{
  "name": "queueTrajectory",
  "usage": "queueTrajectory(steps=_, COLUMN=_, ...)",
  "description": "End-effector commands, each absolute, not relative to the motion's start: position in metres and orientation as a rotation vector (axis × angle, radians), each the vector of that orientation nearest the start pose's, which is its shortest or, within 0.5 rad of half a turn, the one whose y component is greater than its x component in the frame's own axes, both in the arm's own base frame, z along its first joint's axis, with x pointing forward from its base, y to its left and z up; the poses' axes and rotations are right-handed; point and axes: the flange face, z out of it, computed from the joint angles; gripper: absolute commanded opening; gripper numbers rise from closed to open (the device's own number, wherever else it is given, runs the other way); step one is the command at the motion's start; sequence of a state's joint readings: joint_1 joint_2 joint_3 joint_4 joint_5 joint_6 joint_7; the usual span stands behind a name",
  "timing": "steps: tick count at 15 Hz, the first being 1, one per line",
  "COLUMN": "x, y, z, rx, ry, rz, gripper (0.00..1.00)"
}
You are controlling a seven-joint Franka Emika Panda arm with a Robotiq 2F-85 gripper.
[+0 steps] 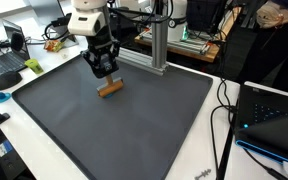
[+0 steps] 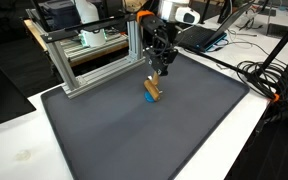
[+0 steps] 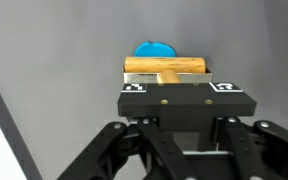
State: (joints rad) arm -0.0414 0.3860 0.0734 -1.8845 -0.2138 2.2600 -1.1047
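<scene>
Sideways across the gripper (image 3: 179, 88), fingers gripping it about half open, lies the wooden roller (image 3: 166, 66), blue disc (image 3: 154, 48) just behind, aluminium frame (image 1: 156, 45) nearby.

dark mat (image 1: 114, 125) on white table (image 1: 199, 165)

Nothing readable so far, not a word, brand or number in any view; in the wrist view the gripper (image 3: 180, 86) carries two small black-and-white patterned squares (image 3: 135, 87), one at each outer end of the jaws; coded marks, no letters; the wooden roller (image 3: 167, 67) clamped between the jaws shows bare grain, no print; in an exterior view, well away from the jaws, a faint dark line (image 1: 199, 172) sits on the white table edge; too small to read.
</scene>
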Motion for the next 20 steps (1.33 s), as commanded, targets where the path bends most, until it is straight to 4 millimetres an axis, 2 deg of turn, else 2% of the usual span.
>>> queueTrajectory(steps=1, x=0.617, y=0.023, z=0.282, rx=-2.532, ry=-1.933, rz=0.120, gripper=0.23)
queueTrajectory(steps=6, x=0.622, y=0.011, z=0.284, rx=-2.519, ry=-1.897, rz=0.084, gripper=0.23)
queueTrajectory(steps=13, x=0.624, y=-0.022, z=0.282, rx=-2.609, ry=-1.855, rz=0.119, gripper=0.23)
queueTrajectory(steps=20, x=0.623, y=-0.033, z=0.280, rx=-2.631, ry=-1.872, rz=0.154, gripper=0.23)
